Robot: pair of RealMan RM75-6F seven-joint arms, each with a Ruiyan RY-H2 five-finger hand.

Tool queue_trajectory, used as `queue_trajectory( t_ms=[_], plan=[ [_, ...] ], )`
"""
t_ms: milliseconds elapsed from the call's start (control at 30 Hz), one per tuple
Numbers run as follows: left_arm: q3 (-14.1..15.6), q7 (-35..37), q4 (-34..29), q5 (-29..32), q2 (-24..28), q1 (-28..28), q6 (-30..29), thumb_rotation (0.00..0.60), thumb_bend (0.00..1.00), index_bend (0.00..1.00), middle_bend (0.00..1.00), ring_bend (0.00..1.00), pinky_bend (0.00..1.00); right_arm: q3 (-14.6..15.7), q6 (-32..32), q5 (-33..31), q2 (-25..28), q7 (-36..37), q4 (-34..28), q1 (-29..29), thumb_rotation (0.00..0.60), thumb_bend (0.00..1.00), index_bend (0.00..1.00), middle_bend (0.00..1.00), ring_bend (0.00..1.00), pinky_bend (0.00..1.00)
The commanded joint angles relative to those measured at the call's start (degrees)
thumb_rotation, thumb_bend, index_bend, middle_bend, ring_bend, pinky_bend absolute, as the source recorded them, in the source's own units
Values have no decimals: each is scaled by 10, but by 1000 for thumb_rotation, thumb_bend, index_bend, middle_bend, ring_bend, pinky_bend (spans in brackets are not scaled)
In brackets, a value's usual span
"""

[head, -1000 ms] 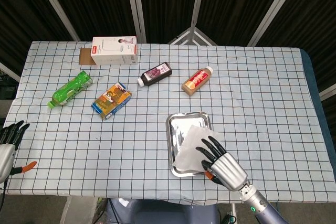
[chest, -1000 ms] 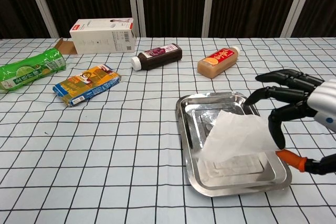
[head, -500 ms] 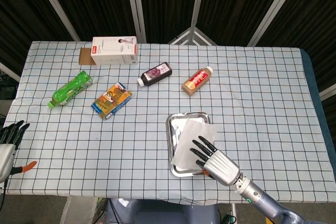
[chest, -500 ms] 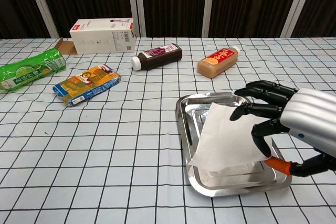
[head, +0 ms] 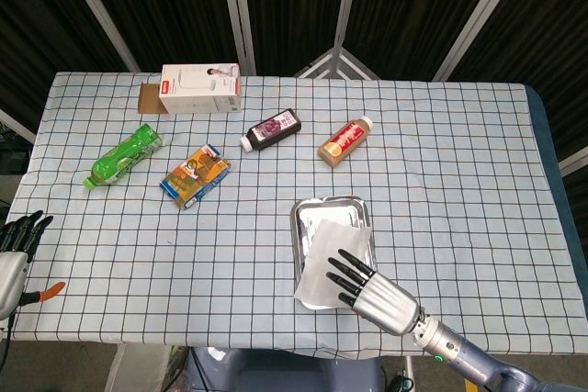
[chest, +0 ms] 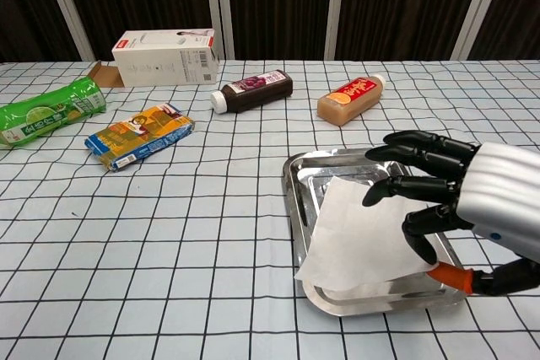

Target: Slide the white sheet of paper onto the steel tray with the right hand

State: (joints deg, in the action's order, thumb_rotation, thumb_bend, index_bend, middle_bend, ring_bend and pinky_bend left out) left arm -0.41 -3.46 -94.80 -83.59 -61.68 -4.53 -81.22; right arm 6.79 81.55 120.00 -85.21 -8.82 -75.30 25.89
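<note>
Now my right hand point(chest: 460, 200) holds the white sheet of paper point(chest: 359, 238), which lies over the steel tray point(chest: 337, 164), its near-left corner overhanging the rim. Pushing further left could drag it off onto the worktop.

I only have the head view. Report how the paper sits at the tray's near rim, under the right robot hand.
Observer: Chest view shows the steel tray's near rim bare. The white paper's near edge stops just short of it.
Operator: Give me the paper's left corner.
Observer: It juts past the tray's left rim and rides on top of it.
Operator: Now the thumb.
Observer: The right robot hand's orange thumb tip lies by the tray's near right corner, beside the paper's edge.
</note>
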Motion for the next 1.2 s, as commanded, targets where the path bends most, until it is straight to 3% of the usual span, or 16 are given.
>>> queue_trajectory(
  t_ms=[33, 567, 967, 1200],
  plan=[
    [0, 0, 0, 2, 0, 0, 1, 600, 0, 0, 0, 0, 0, 4, 13, 7, 2, 7, 15, 1, 600, 469, 733, 265, 51, 0],
    [-2, 1, 0, 8, -1, -3, 7, 600, 0, 0, 0, 0, 0, 6, -32, 6, -17, -8, 120, 37, 600, 469, 733, 265, 53, 0],
    [-1, 3, -2, 6, 0, -3, 6, 600, 0, 0, 0, 0, 0, 5, 14, 33, -10, -54, 162, 50, 600, 468, 733, 265, 53, 0],
    [-1, 5, -2, 6, 0, -2, 6, 600, 0, 0, 0, 0, 0, 20, 31, 53, -3, -59, 164, 56, 600, 469, 733, 265, 54, 0]
  ],
)
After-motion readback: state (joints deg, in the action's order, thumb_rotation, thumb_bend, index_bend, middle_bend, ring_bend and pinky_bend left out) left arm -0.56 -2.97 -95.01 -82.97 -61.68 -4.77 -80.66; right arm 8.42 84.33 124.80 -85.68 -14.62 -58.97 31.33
